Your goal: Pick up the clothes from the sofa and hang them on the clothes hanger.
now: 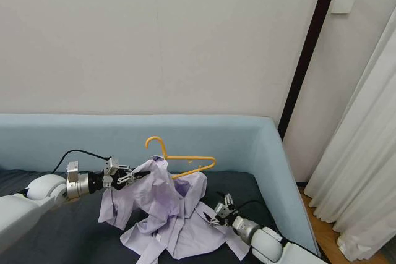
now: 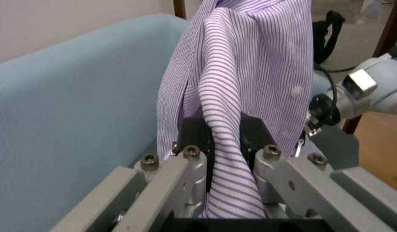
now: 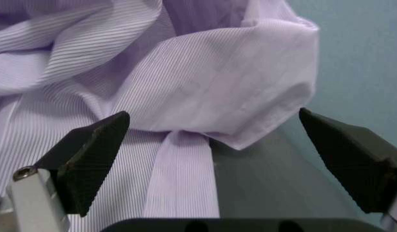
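Observation:
A purple striped shirt [image 1: 162, 211] lies bunched on the sofa's dark seat [image 1: 55, 236], partly draped over a yellow hanger [image 1: 185, 160] whose hook stands up above it. My left gripper [image 1: 135, 177] is shut on a fold of the shirt [image 2: 250, 58] at its left upper side, holding that part raised; in the left wrist view the cloth runs between the closed fingers [image 2: 192, 137]. My right gripper [image 1: 213, 216] sits low at the shirt's right edge. It is open, with its black pads [image 3: 95, 159] spread wide on either side of a shirt [image 3: 185, 72] corner.
The sofa's light blue backrest [image 1: 62, 137] runs behind and its side arm [image 1: 272, 171] closes off the right. A dark door frame [image 1: 306, 60] and white curtains [image 1: 365, 153] stand to the right. A white wall rises behind.

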Robot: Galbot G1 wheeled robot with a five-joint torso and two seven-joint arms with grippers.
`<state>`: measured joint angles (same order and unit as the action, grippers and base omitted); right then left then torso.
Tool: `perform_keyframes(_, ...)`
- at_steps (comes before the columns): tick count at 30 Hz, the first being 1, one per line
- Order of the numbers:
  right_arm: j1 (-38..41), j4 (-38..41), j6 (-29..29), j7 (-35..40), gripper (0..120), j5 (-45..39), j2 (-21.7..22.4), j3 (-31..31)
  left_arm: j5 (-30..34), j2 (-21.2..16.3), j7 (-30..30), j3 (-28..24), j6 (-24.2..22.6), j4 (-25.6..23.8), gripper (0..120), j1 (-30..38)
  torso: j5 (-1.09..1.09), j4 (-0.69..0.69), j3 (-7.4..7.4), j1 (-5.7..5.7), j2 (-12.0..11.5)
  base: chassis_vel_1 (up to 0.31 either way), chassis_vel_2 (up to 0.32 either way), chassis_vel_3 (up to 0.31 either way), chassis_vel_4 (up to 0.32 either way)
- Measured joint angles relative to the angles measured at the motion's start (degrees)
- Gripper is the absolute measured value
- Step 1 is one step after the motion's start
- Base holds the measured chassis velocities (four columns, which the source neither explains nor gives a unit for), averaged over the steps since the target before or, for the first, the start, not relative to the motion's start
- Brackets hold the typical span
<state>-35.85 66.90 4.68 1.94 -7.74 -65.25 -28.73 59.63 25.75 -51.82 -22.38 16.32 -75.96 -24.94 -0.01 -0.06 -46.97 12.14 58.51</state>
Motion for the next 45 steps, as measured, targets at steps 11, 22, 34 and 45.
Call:
perform_keyframes(11,1.72,-15.29,4.14,-0.5,100,8.74,-7.13,3.73,0.27,-0.98,-1.13,-0.24,0.1,0.16,7,0.41,-0.02,-0.01,0.0,0.0,0.0,0.0,0.0,0.0,0.0)
perform_keyframes(22,1.04,-15.3,7.7,-0.09,100,10.38,-8.35,4.92,0.31,-0.78,-2.27,-0.88,0.22,1.53,7,0.63,-0.01,0.0,0.01,0.0,0.0,0.0,0.0,0.0,0.0)
perform_keyframes(34,2.03,-25.69,10.02,2.52,100,17.06,-14.8,6.9,0.65,-2.02,-4.37,-0.28,0.41,2.42,7,0.35,0.0,0.0,0.01,0.0,0.0,0.0,0.0,0.0,0.0)
perform_keyframes(45,3.88,-32.04,11.53,4.72,66,19.9,-17.57,8.07,1.21,-2.77,-4.17,1.66,0.66,1.12,7,-2.2,-0.01,0.0,0.01,0.0,0.0,0.0,0.0,0.0,0.0)
